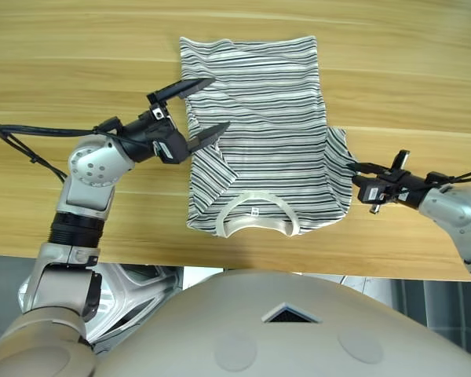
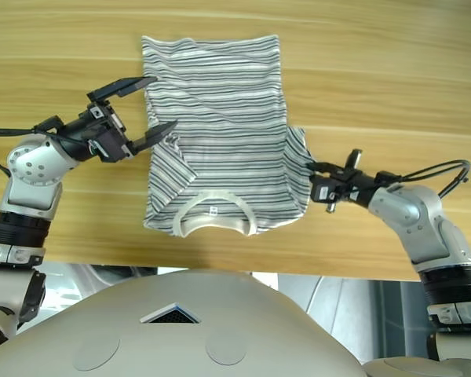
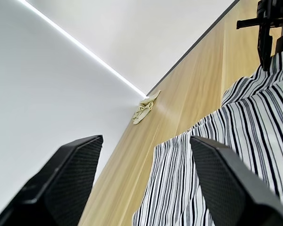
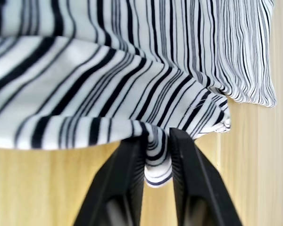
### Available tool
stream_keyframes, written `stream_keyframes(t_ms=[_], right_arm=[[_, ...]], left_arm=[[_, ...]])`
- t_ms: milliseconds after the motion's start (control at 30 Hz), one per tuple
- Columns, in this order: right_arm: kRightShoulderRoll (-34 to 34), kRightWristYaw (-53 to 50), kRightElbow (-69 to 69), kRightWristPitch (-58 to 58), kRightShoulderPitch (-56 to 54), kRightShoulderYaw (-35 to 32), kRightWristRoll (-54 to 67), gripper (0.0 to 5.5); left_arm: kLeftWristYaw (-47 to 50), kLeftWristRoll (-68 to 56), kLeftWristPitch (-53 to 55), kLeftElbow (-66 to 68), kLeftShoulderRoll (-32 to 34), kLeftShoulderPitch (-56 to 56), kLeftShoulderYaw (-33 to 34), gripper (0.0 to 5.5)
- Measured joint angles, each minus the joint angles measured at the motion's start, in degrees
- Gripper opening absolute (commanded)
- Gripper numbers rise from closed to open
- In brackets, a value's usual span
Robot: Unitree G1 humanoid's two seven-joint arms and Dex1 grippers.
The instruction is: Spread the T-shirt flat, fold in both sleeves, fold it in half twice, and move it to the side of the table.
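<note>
Striped T-shirt (image 1: pixel 267 133) lies mid-surface, collar (image 1: pixel 255 214) toward the robot, hem at the far side. On the robot's left, the sleeve side is turned in over the body along a diagonal crease. The right sleeve (image 1: pixel 339 149) juts out past the side seam.

Left gripper (image 1: pixel 218 104) hovers at the shirt's left edge with its fingers (image 3: pixel 66 183) spread wide and nothing between them. Right gripper (image 2: pixel 310 165) is at the right sleeve's tip.

The right wrist view gives the grip close up: two black fingers (image 4: pixel 127 174) are closed narrowly on a small pinch of sleeve hem, and the cloth rises from there in a loose arch above the wood.

The left wrist view looks low across the shirt. It adds the surface's far edge, where a small crumpled pale-yellow item (image 3: pixel 144 109) sits. Behind that are a plain white wall (image 3: pixel 61 70) and a thin bright light strip (image 3: pixel 85 52).

Surface (image 1: pixel 78 55): light wood planks, long straight grain, matte. Shirt is a thin knit with black-and-white stripes of uneven width. The collar is a plain white ribbed band. The finger pads of the left gripper are black with a fine mesh texture.
</note>
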Motion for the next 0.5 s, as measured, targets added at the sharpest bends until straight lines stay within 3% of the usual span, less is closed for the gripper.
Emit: stream_keyframes(t_ms=[67, 267, 500], right_arm=[[-0.9, 0.0, 0.1, 0.2, 1.0, -1.3, -0.1, 0.04], [-2.9, -0.7, -1.1, 0.0, 3.3, -7.0, 0.5, 0.04], [-0.4, -0.3, -6.1, 0.2, 2.0, -3.7, -1.1, 0.04]], left_arm=[[0.0, 0.0, 0.0, 0.1, -0.2, 0.0, 0.0, 3.43], [0.0, 0.2, 0.0, -0.1, -0.6, 0.0, -0.1, 3.43], [0.2, 0.9, -0.2, 0.6, -0.8, 0.1, -0.1, 3.43]])
